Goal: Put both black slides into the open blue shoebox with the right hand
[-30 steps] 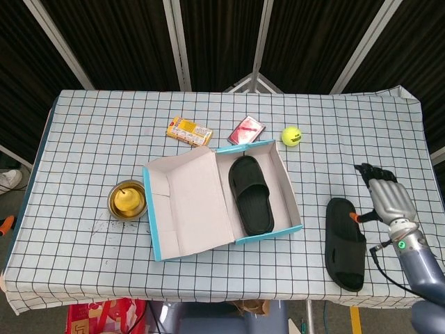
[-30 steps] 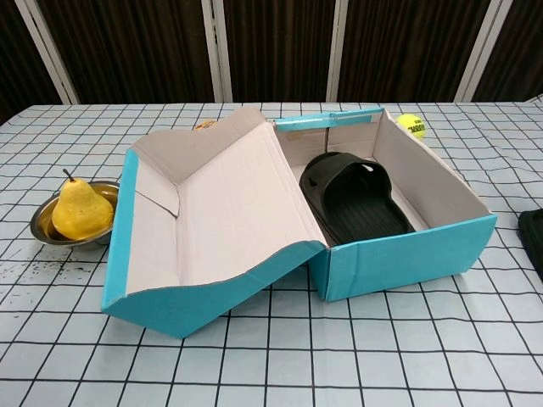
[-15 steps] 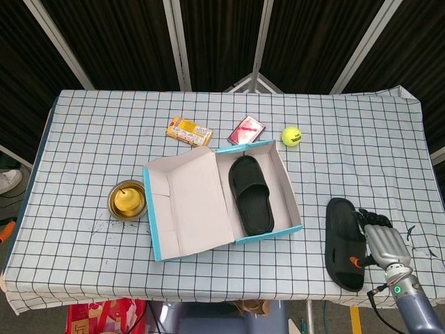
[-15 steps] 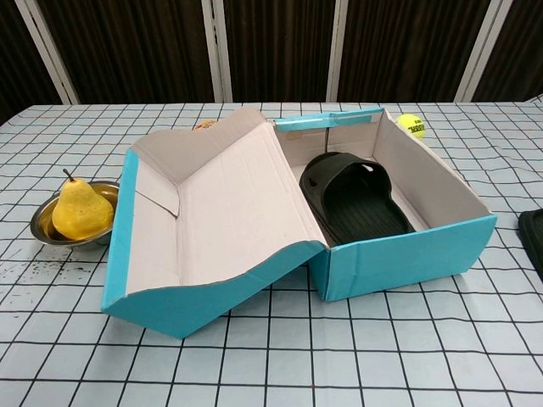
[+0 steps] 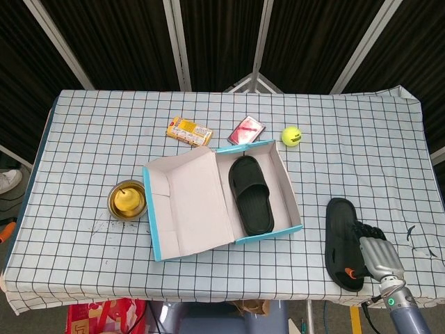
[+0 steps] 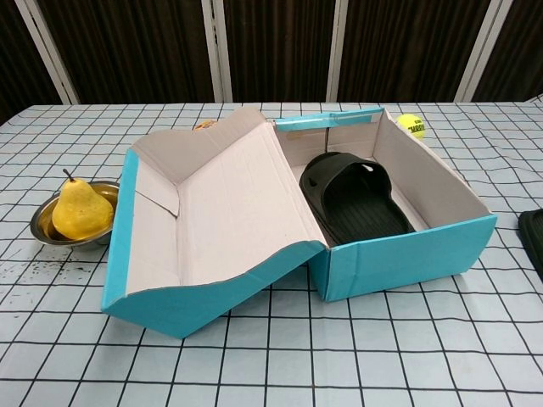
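- The right hand [image 5: 372,248] has dropped toward the table's near edge, fingers now over the loose slide [image 5: 343,240].
- Whether it grips: cannot tell.
- Well left: blue shoebox [image 5: 292,202], other slide [image 5: 251,194] inside.

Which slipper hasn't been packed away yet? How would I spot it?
Start at the open blue shoebox mid-table, which already holds one black slide. Look to its right, near the table's front edge: the loose black slide lies flat on the checked cloth, with the robot hand at its right side.

table [image 5: 83,139] | shoebox [image 5: 208,202] | slide [image 5: 342,240] | bowl [image 5: 115,205] | tennis ball [image 5: 290,136] | packets [image 5: 189,130]
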Action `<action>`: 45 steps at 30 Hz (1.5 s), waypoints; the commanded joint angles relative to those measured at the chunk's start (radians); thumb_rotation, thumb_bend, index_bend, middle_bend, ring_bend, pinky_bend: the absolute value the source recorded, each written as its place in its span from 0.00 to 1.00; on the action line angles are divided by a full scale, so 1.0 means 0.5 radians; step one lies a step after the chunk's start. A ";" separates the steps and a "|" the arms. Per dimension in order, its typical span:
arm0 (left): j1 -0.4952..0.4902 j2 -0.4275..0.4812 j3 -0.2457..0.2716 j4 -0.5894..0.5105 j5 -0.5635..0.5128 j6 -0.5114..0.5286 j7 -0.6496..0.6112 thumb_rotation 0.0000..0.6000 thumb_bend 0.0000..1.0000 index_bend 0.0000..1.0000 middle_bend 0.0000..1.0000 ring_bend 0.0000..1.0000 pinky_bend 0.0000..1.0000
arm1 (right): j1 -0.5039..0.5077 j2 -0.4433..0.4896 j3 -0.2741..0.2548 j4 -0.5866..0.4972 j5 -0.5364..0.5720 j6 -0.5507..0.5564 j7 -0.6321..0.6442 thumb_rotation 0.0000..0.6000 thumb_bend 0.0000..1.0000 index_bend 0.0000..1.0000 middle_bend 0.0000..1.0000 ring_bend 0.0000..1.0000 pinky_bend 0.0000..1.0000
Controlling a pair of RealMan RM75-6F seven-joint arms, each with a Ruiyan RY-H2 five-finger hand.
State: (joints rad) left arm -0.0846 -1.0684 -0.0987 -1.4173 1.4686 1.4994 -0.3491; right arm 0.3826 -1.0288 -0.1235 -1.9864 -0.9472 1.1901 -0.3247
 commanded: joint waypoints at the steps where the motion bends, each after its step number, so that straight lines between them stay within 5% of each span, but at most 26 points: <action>1: -0.001 -0.001 0.000 -0.001 -0.005 -0.004 0.007 1.00 0.32 0.00 0.00 0.00 0.07 | -0.016 0.006 -0.007 -0.013 -0.015 0.003 -0.012 1.00 0.20 0.11 0.07 0.01 0.00; 27: -0.006 -0.017 -0.005 -0.032 -0.046 -0.016 0.136 1.00 0.32 0.00 0.00 0.00 0.07 | -0.219 -0.269 -0.001 0.490 -0.279 -0.088 0.246 1.00 0.20 0.19 0.07 0.00 0.00; 45: -0.012 -0.031 -0.012 -0.054 -0.076 -0.031 0.216 1.00 0.32 0.00 0.00 0.00 0.07 | -0.280 -0.410 0.051 0.827 -0.476 -0.141 0.425 1.00 0.20 0.35 0.25 0.01 0.00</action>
State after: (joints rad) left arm -0.0908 -1.0838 -0.1045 -1.4443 1.4307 1.4838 -0.2414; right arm 0.2442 -1.2319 -0.1005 -1.5760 -1.1817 1.1222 -0.1173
